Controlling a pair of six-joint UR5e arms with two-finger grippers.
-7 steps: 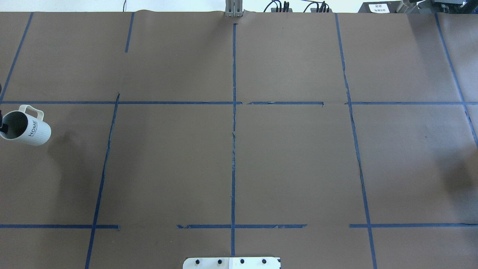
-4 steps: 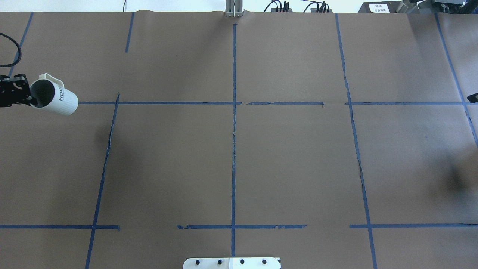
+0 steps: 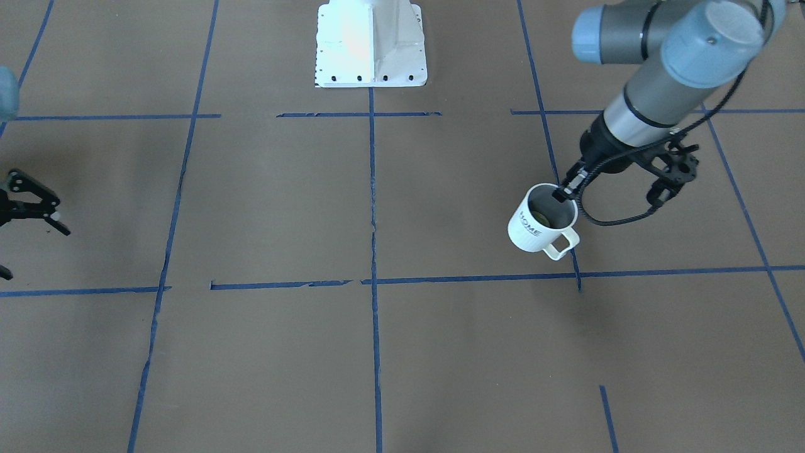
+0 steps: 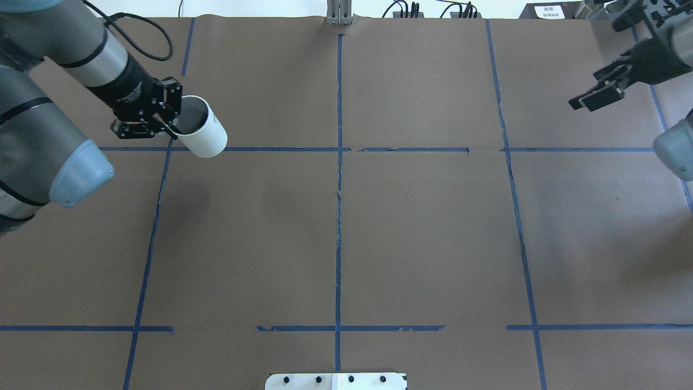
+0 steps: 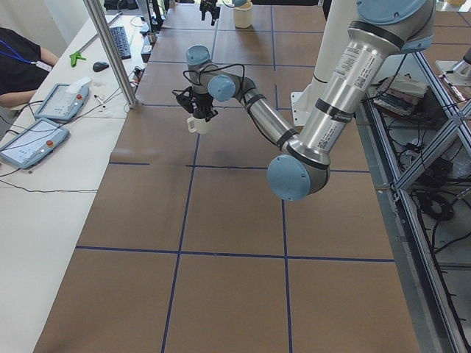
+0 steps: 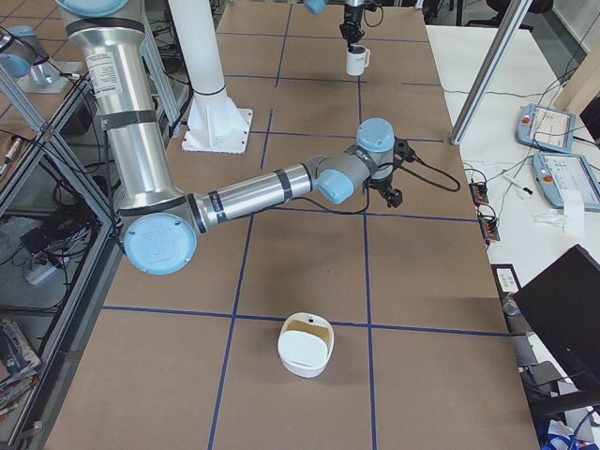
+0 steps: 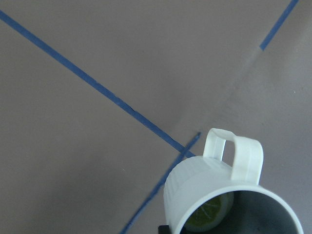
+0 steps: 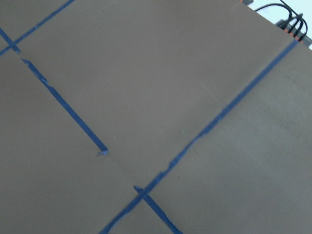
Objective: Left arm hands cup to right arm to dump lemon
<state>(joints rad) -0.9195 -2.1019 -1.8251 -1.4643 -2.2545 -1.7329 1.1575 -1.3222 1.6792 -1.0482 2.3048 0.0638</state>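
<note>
The white ribbed cup (image 4: 204, 136) with "HOME" lettering (image 3: 527, 224) hangs tilted above the table's left part. My left gripper (image 4: 172, 129) is shut on its rim, with one finger (image 3: 560, 194) inside the mouth. The yellow-green lemon (image 7: 209, 215) lies inside the cup, and it also shows in the front view (image 3: 543, 220). The cup's handle (image 7: 234, 152) points away from the gripper. My right gripper (image 4: 598, 89) is open and empty at the far right, well away from the cup. It also shows at the left edge of the front view (image 3: 31, 211).
A white bowl (image 6: 305, 345) stands on the table at the robot's right end. The robot's white base plate (image 3: 370, 44) is at the near middle edge. Blue tape lines (image 4: 339, 162) cross the brown table cover. Operator desks with teach pendants (image 5: 33, 140) lie beyond the far edge.
My left arm has carried the cup from the left edge rightward and farther from the robot. My right gripper has come into view at the far right.
</note>
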